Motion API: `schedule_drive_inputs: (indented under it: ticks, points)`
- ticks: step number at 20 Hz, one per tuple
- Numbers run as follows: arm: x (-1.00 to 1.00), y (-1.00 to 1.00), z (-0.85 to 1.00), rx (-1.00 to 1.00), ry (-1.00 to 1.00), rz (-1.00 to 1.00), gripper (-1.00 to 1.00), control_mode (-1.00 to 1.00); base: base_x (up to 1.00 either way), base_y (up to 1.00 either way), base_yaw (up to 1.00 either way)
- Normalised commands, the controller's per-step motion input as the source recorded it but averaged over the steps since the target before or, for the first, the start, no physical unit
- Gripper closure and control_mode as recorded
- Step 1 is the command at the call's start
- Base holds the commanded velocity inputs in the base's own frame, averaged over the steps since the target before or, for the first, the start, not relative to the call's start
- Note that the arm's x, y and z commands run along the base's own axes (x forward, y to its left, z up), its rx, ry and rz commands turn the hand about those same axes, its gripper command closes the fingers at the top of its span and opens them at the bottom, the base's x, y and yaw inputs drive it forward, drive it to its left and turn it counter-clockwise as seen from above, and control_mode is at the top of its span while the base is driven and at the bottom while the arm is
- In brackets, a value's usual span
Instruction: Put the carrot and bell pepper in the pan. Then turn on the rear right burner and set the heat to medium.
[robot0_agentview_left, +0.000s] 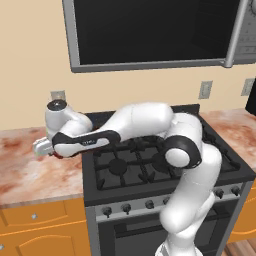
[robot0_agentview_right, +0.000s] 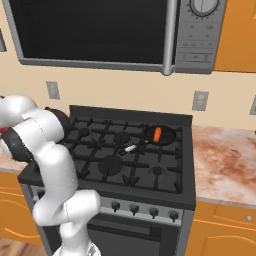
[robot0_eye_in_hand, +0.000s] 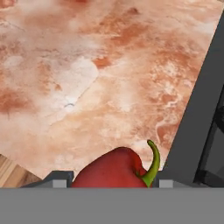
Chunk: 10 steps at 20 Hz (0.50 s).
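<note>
Marbled pinkish-brown bench (robot0_agentview_left: 30, 170) runs either side of a black gas stove (robot0_agentview_right: 125, 165), with a microwave (robot0_agentview_right: 100, 35) hung above and orange cabinets (robot0_agentview_left: 45, 230) underneath. The pan (robot0_agentview_right: 161, 135) sits on the rear right burner with the carrot (robot0_agentview_right: 157, 134) already lying in it, pale handle pointing toward the stove's middle. Lifted above the bench left of the stove, the bell pepper (robot0_eye_in_hand: 118, 171) sits right between the fingers (robot0_eye_in_hand: 111, 183), green stem curling up. The fingers look closed in around it about halfway, though honestly the tips are cut off at the bottom edge, so actual contact is hard to make out. From the base cameras the arm hides most of the pepper.
</note>
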Motion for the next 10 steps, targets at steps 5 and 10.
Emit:
schedule_drive_inputs:
  ticks: [5, 10]
  points:
    - [-0.29, -0.92, 0.35, 0.01, 0.01, 0.00, 1.00, -1.00, 0.00, 0.00, 0.00]
    - [-0.31, -0.92, 0.15, 0.01, 0.00, 0.00, 1.00, -1.00, 0.00, 0.00, 0.00]
